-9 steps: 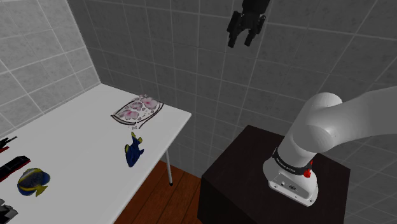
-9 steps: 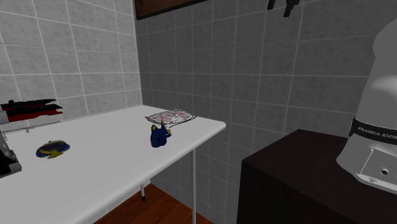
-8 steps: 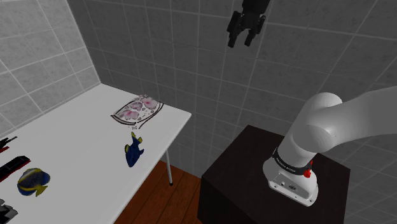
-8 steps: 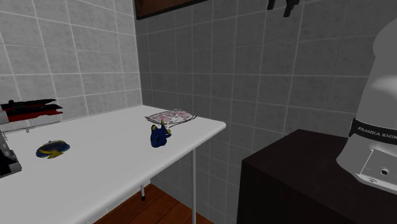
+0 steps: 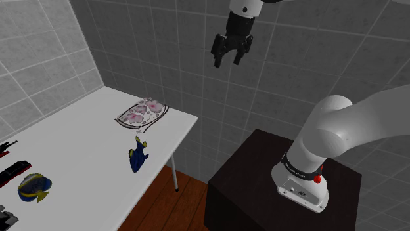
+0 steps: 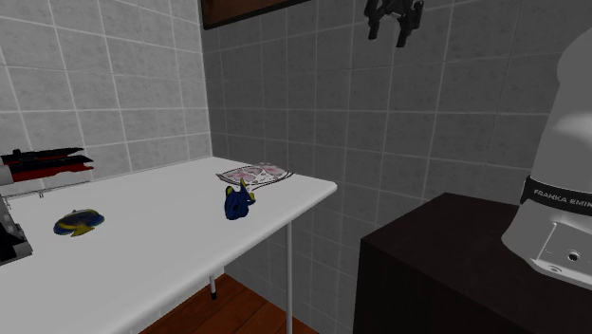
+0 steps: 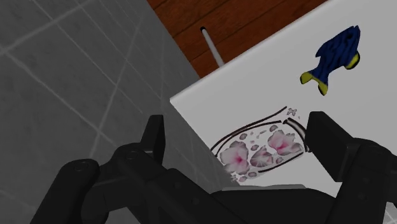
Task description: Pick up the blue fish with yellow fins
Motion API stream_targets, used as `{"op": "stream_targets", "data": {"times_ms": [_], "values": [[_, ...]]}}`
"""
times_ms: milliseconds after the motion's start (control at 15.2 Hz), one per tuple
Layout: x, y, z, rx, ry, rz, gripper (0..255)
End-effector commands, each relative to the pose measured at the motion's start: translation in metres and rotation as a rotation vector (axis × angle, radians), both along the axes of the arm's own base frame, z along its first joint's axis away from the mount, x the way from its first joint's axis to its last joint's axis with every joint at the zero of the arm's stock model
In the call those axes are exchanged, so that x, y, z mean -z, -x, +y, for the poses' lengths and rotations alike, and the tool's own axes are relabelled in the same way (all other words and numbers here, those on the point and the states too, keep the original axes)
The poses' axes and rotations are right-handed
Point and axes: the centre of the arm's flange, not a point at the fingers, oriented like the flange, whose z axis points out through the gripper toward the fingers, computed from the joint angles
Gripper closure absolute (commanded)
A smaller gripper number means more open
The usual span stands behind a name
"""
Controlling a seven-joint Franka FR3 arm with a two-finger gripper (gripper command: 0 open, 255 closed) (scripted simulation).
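A dark blue fish with a yellow tail and fins lies near the white table's edge, also seen in the second exterior view and the wrist view. A second, rounder fish, blue and yellow, lies farther along the table. My gripper hangs high in front of the tiled wall, above and beyond the table's corner, open with nothing between its fingers. In the wrist view the gripper frames the table's corner, with the blue fish off to one side.
A flat white item with pink flower print lies at the table's corner beside the blue fish. Black and red objects sit at the far end. The dark stand stands beside the table, over a wooden floor.
The gripper has come down and moved to the shoulder view's left, nearer the table's corner. The fish and other things have not moved.
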Motion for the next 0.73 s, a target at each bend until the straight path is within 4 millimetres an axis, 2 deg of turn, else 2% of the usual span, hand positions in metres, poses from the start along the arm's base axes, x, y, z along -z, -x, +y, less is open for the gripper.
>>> {"op": "stream_targets", "data": {"times_ms": [0,660], "values": [[0.018,-0.009,0.02,0.02,0.006,-0.002,0],[0.102,-0.062,0.113,0.108,0.038,-0.007,0]]}}
